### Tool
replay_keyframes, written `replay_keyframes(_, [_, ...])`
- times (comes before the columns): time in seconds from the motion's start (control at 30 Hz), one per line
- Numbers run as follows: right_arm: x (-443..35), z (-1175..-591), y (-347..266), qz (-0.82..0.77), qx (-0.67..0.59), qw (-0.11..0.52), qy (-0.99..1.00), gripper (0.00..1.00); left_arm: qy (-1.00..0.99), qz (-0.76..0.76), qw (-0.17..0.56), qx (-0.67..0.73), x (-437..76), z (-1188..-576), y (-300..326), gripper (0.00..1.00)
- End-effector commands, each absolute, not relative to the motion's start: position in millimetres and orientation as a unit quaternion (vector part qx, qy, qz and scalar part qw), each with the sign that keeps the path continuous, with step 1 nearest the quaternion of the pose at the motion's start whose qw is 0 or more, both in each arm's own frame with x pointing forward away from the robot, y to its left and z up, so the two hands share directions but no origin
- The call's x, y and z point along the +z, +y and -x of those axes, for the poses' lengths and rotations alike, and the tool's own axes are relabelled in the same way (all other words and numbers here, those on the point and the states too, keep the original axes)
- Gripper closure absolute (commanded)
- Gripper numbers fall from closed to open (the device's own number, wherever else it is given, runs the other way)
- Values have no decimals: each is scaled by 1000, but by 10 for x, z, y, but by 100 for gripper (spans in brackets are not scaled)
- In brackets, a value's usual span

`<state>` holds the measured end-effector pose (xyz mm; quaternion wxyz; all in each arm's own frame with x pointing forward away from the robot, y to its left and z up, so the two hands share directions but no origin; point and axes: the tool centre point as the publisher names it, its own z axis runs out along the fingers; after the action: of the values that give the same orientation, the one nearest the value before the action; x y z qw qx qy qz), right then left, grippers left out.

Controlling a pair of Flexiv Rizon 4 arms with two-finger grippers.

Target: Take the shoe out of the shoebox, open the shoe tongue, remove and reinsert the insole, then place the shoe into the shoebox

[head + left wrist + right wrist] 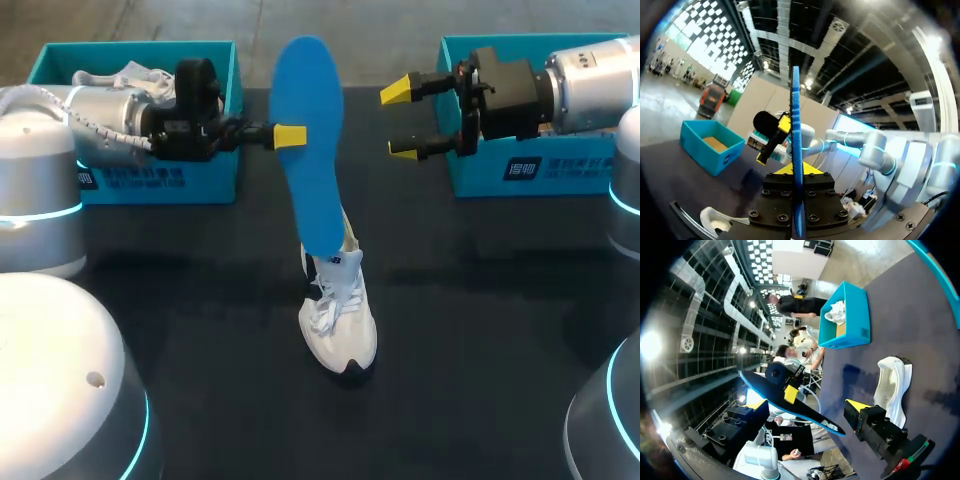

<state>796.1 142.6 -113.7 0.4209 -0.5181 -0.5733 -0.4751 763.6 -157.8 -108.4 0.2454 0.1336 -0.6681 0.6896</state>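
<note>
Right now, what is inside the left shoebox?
A white object lies at the back of the left shoebox; shoe or paper, I cannot tell. The left arm covers much of the inside in the head view.

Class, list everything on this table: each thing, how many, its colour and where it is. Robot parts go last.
Table: 1, black, under everything.
Left box: 1, teal, table's far left.
Right box: 1, teal, table's far right.
White bundle: 1, white, inside the left box; shoe or paper, cannot tell.
Shoe: 1, white, mid-table, on its sole.
Insole: 1, blue, held in the air above the shoe.
Left gripper: 1, yellow tips, shut on the insole.
Right gripper: 1, yellow tips, open, beside the insole, apart from it.
</note>
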Motion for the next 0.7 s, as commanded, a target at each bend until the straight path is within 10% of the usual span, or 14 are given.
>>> replay_keyframes(0.03, [-1141, -7962, 1433, 518, -475, 421, -573, 0, -611, -358, 398, 583, -1053, -7596, -1580, 100])
replay_keyframes(0.7, [-1141, -7962, 1433, 518, -475, 421, -573, 0, -526, -394, 491, 572, -1066, -7642, -1580, 100])
